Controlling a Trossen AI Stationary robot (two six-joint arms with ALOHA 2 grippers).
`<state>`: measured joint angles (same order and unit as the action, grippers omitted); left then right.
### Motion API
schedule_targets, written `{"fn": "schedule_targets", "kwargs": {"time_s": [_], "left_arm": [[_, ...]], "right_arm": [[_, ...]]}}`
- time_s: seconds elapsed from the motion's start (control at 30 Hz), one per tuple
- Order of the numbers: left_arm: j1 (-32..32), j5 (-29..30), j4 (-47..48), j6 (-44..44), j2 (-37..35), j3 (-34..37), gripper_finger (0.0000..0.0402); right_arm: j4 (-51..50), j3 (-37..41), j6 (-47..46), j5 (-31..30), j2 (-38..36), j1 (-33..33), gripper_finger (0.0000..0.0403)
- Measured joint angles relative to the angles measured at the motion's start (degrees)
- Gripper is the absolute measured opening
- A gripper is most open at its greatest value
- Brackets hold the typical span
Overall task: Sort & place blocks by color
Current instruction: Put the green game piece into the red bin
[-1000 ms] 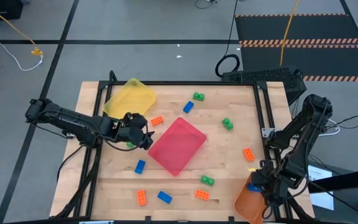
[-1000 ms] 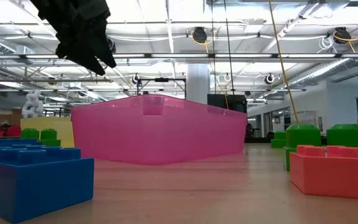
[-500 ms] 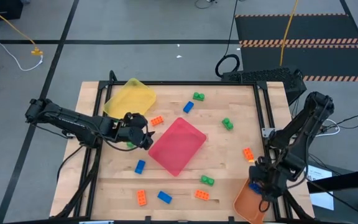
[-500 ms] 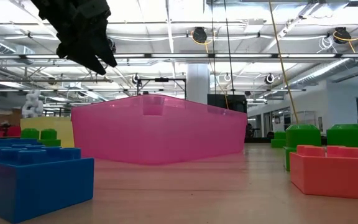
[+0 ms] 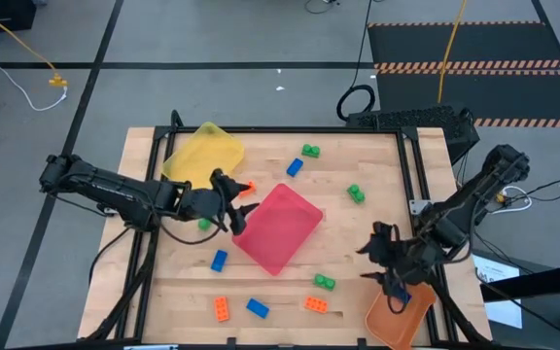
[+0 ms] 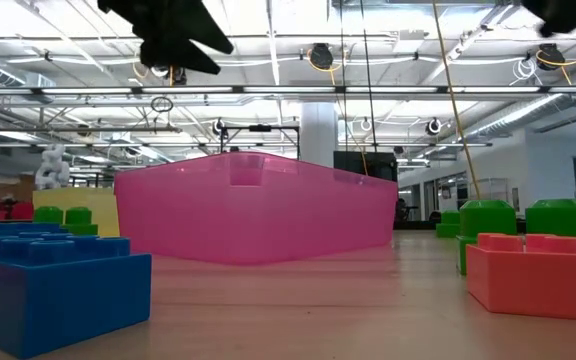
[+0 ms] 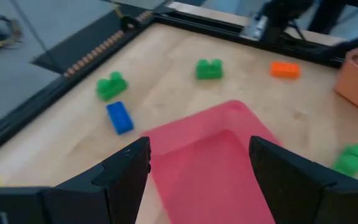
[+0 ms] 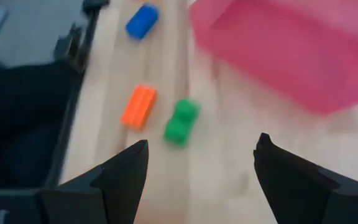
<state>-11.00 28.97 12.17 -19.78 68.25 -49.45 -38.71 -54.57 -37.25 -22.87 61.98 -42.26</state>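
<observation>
High view: left gripper (image 5: 229, 194) at the pink tray's (image 5: 290, 233) left rim, right gripper (image 5: 385, 261) to that tray's right; blocks lie scattered around it. Risk, judged: a low sweep could nudge the tray.

Left wrist view: fingers (image 7: 120, 171) spread, holding nothing, above the tray.

Right wrist view: fingers (image 8: 126, 171) spread, empty; green block (image 8: 180, 122) and orange block (image 8: 138, 106) lie beside the tray.

The pink-red tray (image 5: 277, 227) lies mid-table. The left gripper (image 5: 233, 197) hovers at its yellow-tray side, over an orange block (image 5: 249, 187). The right gripper (image 5: 385, 261) hangs well apart, beside the orange tray (image 5: 397, 319).
</observation>
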Motion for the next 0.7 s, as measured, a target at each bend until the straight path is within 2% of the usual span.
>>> {"fn": "schedule_targets", "kwargs": {"time_s": [0.07, 0.23, 0.5, 0.7], "left_arm": [[0.0, -2.3, 0.0, 0.0, 0.0, 0.0, 0.0276], [-1.7, -5.1, -0.3, -0.8, 0.7, 0.0, 0.0276], [-3.2, -4.8, 0.5, -0.4, 1.7, 0.0, 0.0276], [-2.3, -4.5, 0.1, -1.5, 1.6, 0.0, 0.0276]], "right_arm": [[-0.2, 0.0, 0.1, -2.8, 0.3, 1.2, 0.0274], [-2.4, 0.0, -0.6, -1.8, 4.9, 4.7, 0.0274], [4.6, 0.0, 4.4, 13.8, 19.2, 8.5, 0.0274], [8.4, 0.0, 2.7, 14.6, 22.6, 9.7, 0.0274]]}}
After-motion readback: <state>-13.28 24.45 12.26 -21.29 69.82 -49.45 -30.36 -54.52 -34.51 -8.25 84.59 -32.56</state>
